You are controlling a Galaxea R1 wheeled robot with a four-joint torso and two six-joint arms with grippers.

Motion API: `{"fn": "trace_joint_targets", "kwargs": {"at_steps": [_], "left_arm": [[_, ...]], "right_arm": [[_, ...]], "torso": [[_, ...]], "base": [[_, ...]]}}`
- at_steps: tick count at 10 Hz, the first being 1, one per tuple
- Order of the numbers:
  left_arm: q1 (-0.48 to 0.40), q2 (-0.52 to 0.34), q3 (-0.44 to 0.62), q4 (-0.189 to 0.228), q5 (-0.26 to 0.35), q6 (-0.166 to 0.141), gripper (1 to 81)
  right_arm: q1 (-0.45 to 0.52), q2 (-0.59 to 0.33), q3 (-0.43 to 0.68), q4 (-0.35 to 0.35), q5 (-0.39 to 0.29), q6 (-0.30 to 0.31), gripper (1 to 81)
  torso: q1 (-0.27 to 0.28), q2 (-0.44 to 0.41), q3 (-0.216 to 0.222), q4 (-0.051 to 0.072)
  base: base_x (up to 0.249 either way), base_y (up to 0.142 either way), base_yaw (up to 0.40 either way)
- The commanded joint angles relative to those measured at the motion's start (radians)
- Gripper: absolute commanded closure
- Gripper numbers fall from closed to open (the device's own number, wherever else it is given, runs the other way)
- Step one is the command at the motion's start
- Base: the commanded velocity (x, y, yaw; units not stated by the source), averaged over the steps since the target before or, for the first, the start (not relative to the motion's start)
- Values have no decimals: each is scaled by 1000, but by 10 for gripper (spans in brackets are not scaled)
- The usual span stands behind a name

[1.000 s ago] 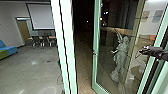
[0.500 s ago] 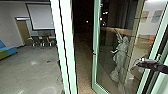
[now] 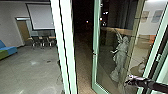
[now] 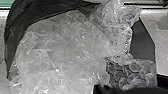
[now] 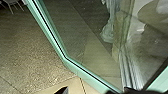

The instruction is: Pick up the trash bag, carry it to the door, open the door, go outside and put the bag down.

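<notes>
My right gripper (image 3: 128, 80) is low at the right of the head view, in front of the door's glass. It overlaps the lower glass in that view; contact cannot be made out. The glass door (image 3: 95, 60) has a pale green frame and stands swung open, with a dark gap beside it. In the right wrist view the lower corner of the door (image 5: 65, 58) is close by. The trash bag (image 4: 18, 18) is black, with crumpled clear bubble plastic (image 4: 62, 45) bulging from it near my left wrist camera.
A thick pale green post (image 3: 65, 45) stands left of the doorway. Beyond it are chairs (image 3: 43, 41), a screen (image 3: 41, 16) and a blue and green sofa (image 3: 7, 50). A pale winged statue (image 3: 121, 55) shows through the glass.
My right gripper has moved down and somewhat to the left in the head view, from beside the door's far frame to lower over the glass. The door has kept its place.
</notes>
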Motion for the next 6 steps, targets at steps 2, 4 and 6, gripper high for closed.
{"fn": "trace_joint_targets", "kwargs": {"at_steps": [2, 4, 6], "left_arm": [[-52, -1, -2, -2, 49, 8, 811], [-52, -4, -6, 2, 44, 11, 811], [-53, -4, -6, 2, 44, 13, 811]], "right_arm": [[-211, -70, 255, 78, 13, -3, 10], [-373, -38, 297, 74, 23, -7, 10], [-499, -15, 330, 75, 23, -9, 10]], "torso": [[0, 0, 0, 0], [0, 0, 0, 0], [0, 0, 0, 0]], "base": [[0, 0, 0], [0, 0, 0], [0, 0, 0]]}}
